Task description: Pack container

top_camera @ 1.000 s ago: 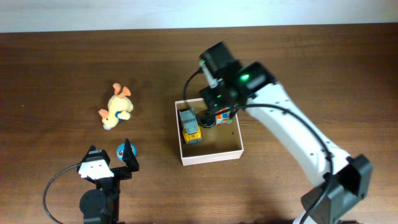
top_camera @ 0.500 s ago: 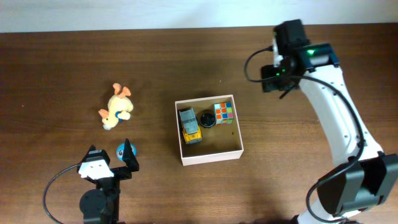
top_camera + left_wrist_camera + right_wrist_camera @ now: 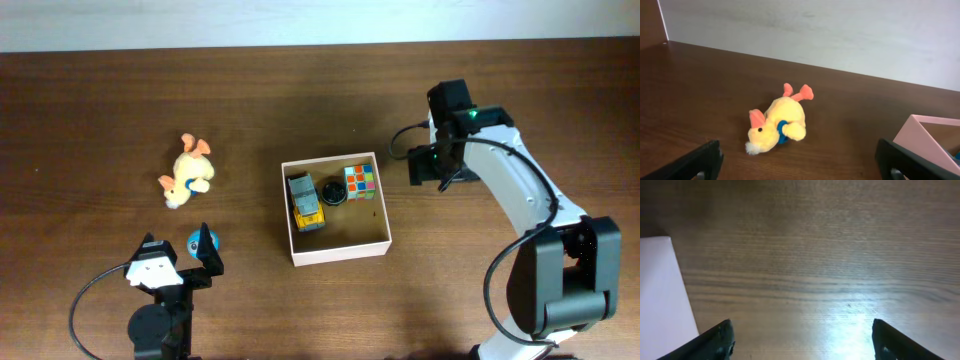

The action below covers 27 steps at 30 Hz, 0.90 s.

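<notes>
At the far left you have the yellow plush duck (image 3: 187, 171) lying on its side on the table (image 3: 90, 110), with a blue band at its neck. Below it is your left gripper (image 3: 177, 242). Its fingers (image 3: 696, 163) are spread wide with nothing between them, and only their tips show in the wrist view. A small blue thing (image 3: 197, 240) sits just beside one finger, half hidden and too small to name.

The container (image 3: 350, 228) sits mid-table, well apart from your left arm but close to your right gripper. In it, along the far side, are a yellow-and-grey toy truck (image 3: 306, 202), a round black thing (image 3: 332, 191) and a colour cube (image 3: 360, 181). Any print on them is too small to read. The left wrist view cuts the container off at one corner.

To the right, your right gripper (image 3: 425, 167) hangs over bare table beside the container. Its fingers (image 3: 715, 341) are apart, holding nothing.
</notes>
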### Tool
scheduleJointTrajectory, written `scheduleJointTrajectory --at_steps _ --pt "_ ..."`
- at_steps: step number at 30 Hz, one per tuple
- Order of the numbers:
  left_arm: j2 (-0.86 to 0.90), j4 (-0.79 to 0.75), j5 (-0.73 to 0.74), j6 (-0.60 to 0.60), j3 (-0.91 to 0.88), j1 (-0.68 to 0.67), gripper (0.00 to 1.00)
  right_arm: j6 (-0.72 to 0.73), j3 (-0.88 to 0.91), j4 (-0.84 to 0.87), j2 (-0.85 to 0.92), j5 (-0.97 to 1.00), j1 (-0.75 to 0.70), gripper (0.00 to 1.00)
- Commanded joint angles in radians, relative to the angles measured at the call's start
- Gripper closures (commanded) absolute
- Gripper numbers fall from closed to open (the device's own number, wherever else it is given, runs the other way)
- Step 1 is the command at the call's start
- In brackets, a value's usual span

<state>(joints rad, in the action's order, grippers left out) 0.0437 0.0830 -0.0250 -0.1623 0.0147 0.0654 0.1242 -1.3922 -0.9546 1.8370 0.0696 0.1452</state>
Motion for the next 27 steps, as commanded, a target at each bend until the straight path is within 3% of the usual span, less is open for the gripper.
scheduleJointTrajectory --at_steps 1,4,9,12,17,22,27 --pt "-0.008 -0.009 0.010 -0.005 -0.006 0.006 0.01 0.008 0.052 0.035 0.000 -0.024 0.005 0.14" --pt "-0.008 -0.023 0.010 -0.005 -0.005 0.006 0.01 0.007 0.067 0.064 0.000 -0.020 0.003 0.00" --pt "-0.008 -0.001 0.011 -0.005 -0.005 0.005 0.01 0.008 0.067 0.123 0.000 -0.012 -0.022 0.01" --pt "-0.008 -0.072 0.021 -0.009 -0.005 0.005 0.01 0.007 0.067 0.158 0.000 -0.013 -0.035 0.01" --pt "-0.006 -0.131 0.165 -0.009 0.005 0.005 0.01 0.007 0.067 0.159 0.000 -0.013 -0.036 0.01" --pt "0.058 0.101 0.140 0.032 0.165 0.005 0.01 0.007 0.067 0.159 0.000 -0.013 -0.036 0.01" --pt "0.292 0.326 0.030 0.099 0.451 0.005 0.01 0.007 0.067 0.159 0.000 -0.013 -0.036 0.01"
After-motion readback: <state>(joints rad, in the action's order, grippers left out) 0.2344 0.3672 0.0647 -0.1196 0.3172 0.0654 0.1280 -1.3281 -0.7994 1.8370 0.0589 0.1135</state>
